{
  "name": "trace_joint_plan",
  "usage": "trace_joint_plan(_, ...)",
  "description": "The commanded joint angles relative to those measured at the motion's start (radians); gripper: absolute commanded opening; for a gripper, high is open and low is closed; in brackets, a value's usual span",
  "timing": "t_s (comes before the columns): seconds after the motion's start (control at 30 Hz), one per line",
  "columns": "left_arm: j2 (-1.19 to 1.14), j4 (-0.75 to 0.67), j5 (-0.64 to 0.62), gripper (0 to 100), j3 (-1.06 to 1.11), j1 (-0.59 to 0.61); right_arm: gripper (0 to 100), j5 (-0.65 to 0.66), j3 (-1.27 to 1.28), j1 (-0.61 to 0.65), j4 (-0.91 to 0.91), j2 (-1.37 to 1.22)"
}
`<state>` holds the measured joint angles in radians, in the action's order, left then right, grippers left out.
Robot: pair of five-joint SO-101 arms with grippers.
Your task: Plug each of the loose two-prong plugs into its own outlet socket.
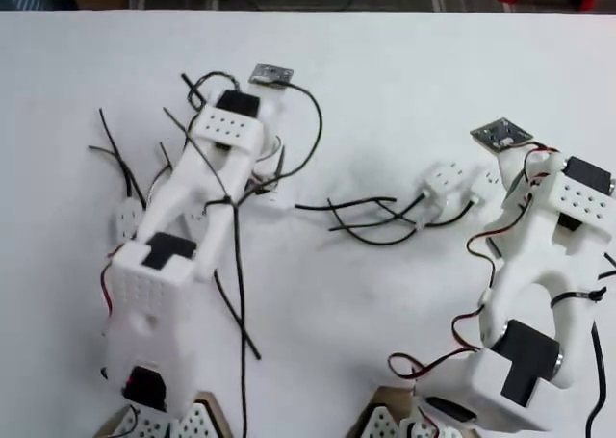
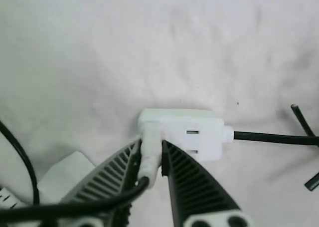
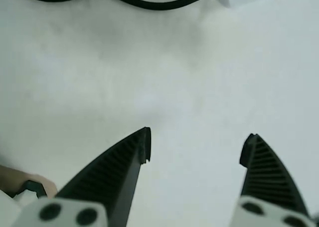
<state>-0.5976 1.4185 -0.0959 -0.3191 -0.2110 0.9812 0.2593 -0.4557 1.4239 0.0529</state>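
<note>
White on white made this one awkward to read. In the left wrist view the left gripper (image 2: pixel 150 151) had its fingers (image 2: pixel 187 179) pinched nearly together on a small white plug (image 2: pixel 151 135), and the plug's nose sat against the end of the outlet socket (image 2: pixel 192 133). The socket lay flat on the table (image 2: pixel 149 47), with its black cable (image 2: pixel 269 136) trailing away from the far end. I could not see the prongs, so they may have been partly in or only touching the face.

I judged the step in hand to be the insertion of this first plug. The next move called for a straight push down into the socket's top face. Nothing braced the socket, so it would likely slide on the table unless the push stayed vertical and slow.

The right gripper (image 3: pixel 198 137) hung over bare table with its fingers (image 3: pixel 124 157) spread wide and holding nothing. A second socket block (image 1: pixel 445 182) lay just beyond it, black leads looping off between the two arms.
</note>
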Motion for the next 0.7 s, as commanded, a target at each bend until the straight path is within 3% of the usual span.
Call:
trace_joint_plan(0.0,0.019,-0.106,-0.002,2,0.123,-0.01,28.7,0.008,-0.005,-0.027,-0.007,0.047)
trace_joint_plan(0.13,0.025,-0.098,0.006,5,0.121,-0.01,28.7,0.009,-0.005,-0.028,-0.007,0.047)
trace_joint_plan(0.4,0.18,-0.043,-0.002,27,0.11,0.008,28.9,0.009,-0.006,0.013,-0.007,0.048)
trace_joint_plan(0.67,0.418,-0.032,-0.003,28,0.104,0.114,28.9,0.0,-0.014,0.196,-0.007,0.05)
